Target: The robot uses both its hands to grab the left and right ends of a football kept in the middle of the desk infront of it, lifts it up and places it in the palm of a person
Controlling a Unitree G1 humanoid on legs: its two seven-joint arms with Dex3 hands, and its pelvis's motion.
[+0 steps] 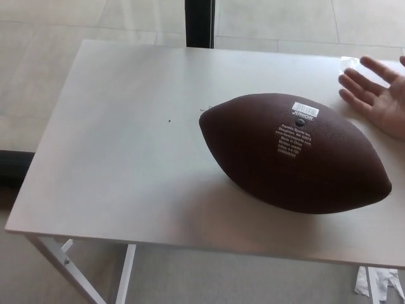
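**A:** From the head view, what do you have?

**B:** I see the football point(294, 152) lying on its side on the table point(114, 145), toward the right part, with one tip pointing left and a little away, the other tip near the right edge of the picture. A white label and small white print are on its upper side. My two hands are not in the picture, so I cannot tell if they are open or closed. A person's palm point(380, 101) is open at the far right, resting near the table's back corner, just beyond the ball and not touching it.

**A:** How will the ball handle?

**B:** I judge it light and firm, with a pebbled skin that gives some friction. But the shape is rounded and narrow at the tips, so it can roll or squirt out if I press unevenly.

**A:** Where will you take it?

**B:** At the two tapered ends, one hand on each, pressing inward along the long axis with equal force.
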